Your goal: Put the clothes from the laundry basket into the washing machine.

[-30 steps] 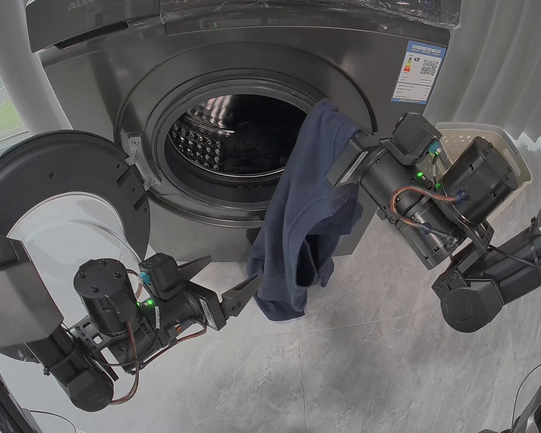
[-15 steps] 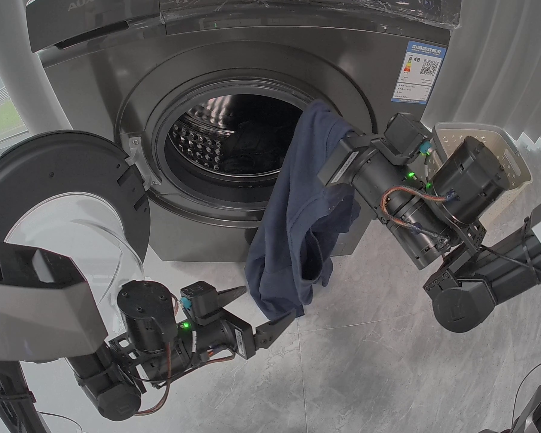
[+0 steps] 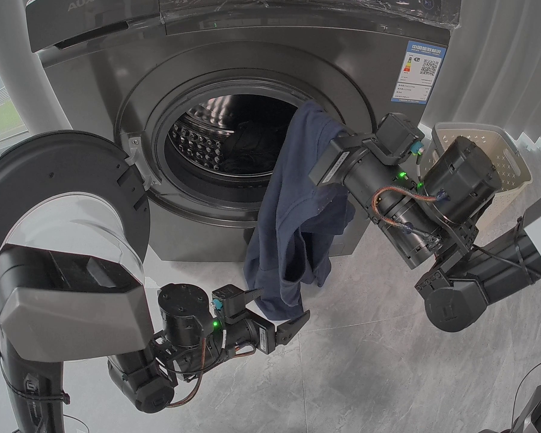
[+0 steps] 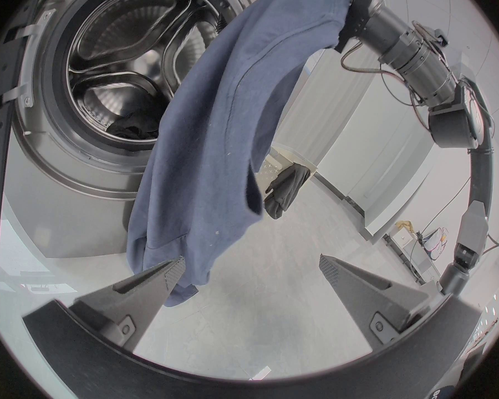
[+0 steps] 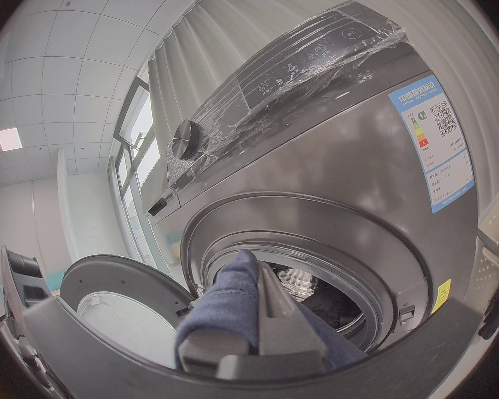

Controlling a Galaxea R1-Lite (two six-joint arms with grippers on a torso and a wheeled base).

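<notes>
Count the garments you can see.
3: navy garment in the right end effector, dark garment in the drum, dark cloth over the basket rim; more may be hidden.

The washing machine [image 3: 222, 49] is dark metallic grey, with a blue-and-white label [image 3: 419, 72] carrying green-to-red bars and a small yellow sticker [image 5: 441, 296] low on its front. Its drum [image 3: 201, 139] is bright silver, dotted with rows of round holes. The garment [image 3: 294, 211] is plain navy blue; the clothes [image 3: 252, 145] in the drum are black. The laundry basket [image 3: 514, 157] is cream with small perforations. The floor [image 3: 372, 362] is pale grey, faintly marbled tile.
</notes>
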